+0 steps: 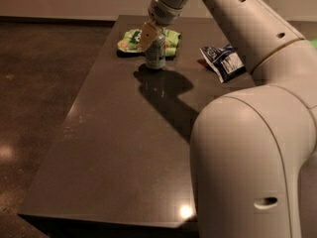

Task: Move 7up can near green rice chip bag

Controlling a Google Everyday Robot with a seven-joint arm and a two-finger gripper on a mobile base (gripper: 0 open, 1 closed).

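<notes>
Small silvery-green aluminium 7up can point(155, 55) upright on dark table point(124, 148), just beside crinkled green rice chip bag point(130, 40). Robot gripper point(150, 33) at can's top; we cannot tell whether clamped. We judge can light, slick, dentable: grasp mid-body.

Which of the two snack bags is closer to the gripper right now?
The green rice chip bag: it lies just behind the 7up can, with the gripper at the can's top. The blue-and-white bag lies apart, farther right.
</notes>
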